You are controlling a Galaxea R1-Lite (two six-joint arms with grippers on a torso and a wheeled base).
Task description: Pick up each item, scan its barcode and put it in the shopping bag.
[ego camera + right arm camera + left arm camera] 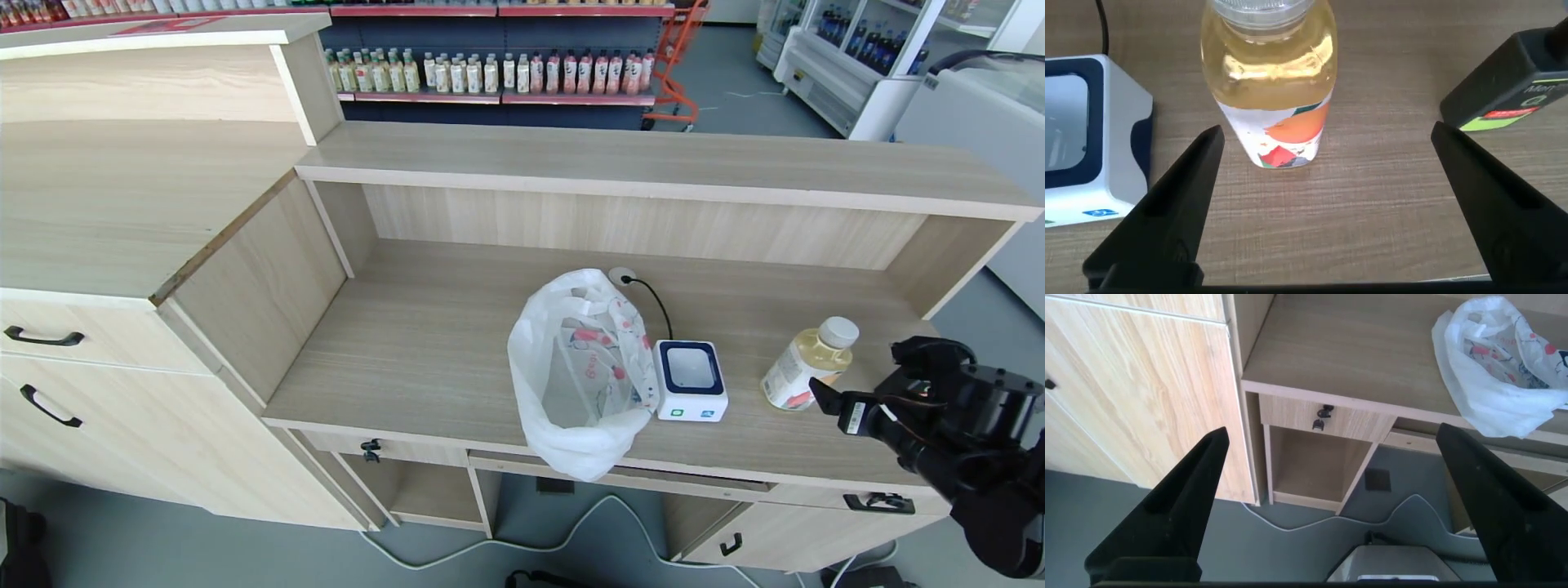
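A bottle point(808, 363) of pale yellow drink with a white cap stands on the wooden counter point(424, 351), to the right of a white barcode scanner point(691, 380). An open white shopping bag point(580, 376) sits to the scanner's left, drooping over the counter's front edge. My right gripper point(857, 371) is open at the counter's right end, just short of the bottle point(1270, 82), which stands ahead of the gap between the fingers point(1167, 220). My left gripper point(1331, 441) is open, high in front of the counter, left of the bag point(1503, 367), holding nothing.
A black item with a green label point(1515, 82) lies beside the bottle. The scanner's cable point(653, 298) runs to a hole at the counter's back. A shelf point(653, 163) overhangs the counter. A taller cabinet point(122, 204) stands to the left, and drawers point(1323, 416) sit under the front edge.
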